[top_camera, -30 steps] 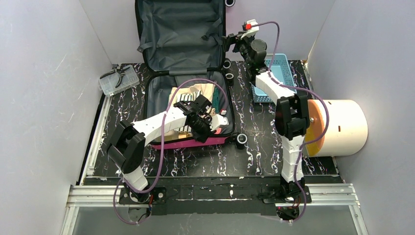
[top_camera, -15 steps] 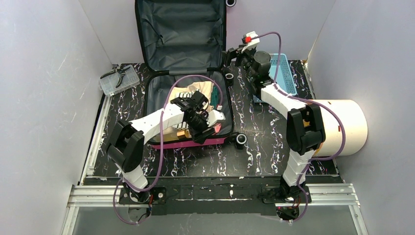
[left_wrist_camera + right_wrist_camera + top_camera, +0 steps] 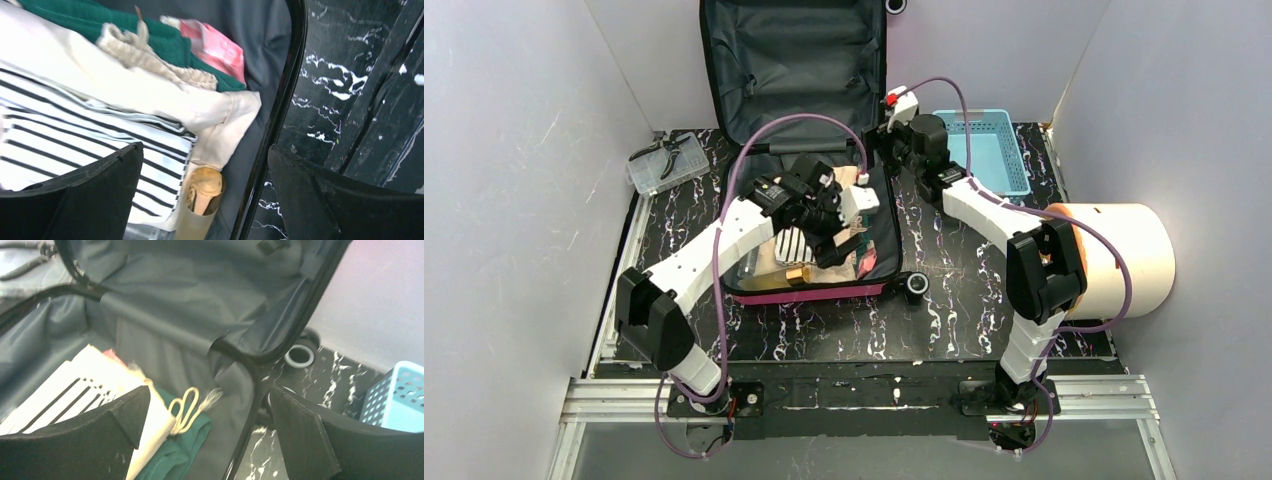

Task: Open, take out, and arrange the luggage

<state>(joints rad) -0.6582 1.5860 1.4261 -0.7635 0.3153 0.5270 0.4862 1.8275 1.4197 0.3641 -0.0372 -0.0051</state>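
Observation:
The hot-pink luggage [image 3: 804, 293] lies open on the table, its grey-lined lid [image 3: 794, 70] standing against the back wall. Inside lie a striped cloth [image 3: 75, 135], a cream cloth [image 3: 150, 95], a green cloth [image 3: 165, 40], a pink packet [image 3: 215, 47] and a gold-capped tube [image 3: 205, 187]. My left gripper [image 3: 836, 240] [image 3: 205, 150] hovers open over the right side of the contents, holding nothing. My right gripper [image 3: 886, 138] [image 3: 210, 390] is open and empty at the luggage's right hinge corner, above the green cloth [image 3: 180, 450].
A light-blue basket [image 3: 984, 150] stands right of the lid. A cream cylinder [image 3: 1124, 260] lies at the far right. A clear box with pliers [image 3: 666, 160] sits at the back left. A black wheel [image 3: 916, 286] juts from the case's near right corner. Walls close three sides.
My left gripper's jaws have opened and it has moved from the case's near right corner toward its middle. The right gripper has come left and down to the hinge corner.

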